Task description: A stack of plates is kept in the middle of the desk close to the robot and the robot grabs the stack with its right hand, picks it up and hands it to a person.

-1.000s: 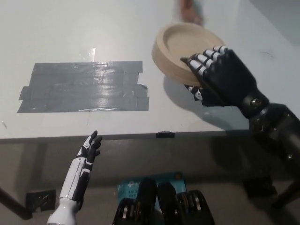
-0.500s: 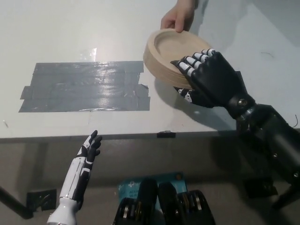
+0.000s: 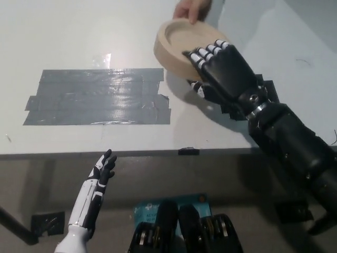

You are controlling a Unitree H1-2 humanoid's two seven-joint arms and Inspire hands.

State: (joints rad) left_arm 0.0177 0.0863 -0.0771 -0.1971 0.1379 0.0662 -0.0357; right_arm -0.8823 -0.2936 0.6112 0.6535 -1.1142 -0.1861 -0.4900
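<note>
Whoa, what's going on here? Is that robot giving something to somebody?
Yes. The robot's black right hand grips a stack of round, pale wooden plates and holds it above the white desk. A person's hand at the top edge has taken hold of the stack's far rim, so both grip it now. The white left hand rests open below the desk's near edge, beside grey tape strips.

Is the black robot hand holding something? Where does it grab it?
Yes. The right hand holds the stack of plates by its near rim. A person's hand grips the far rim. The left hand holds nothing.
</note>
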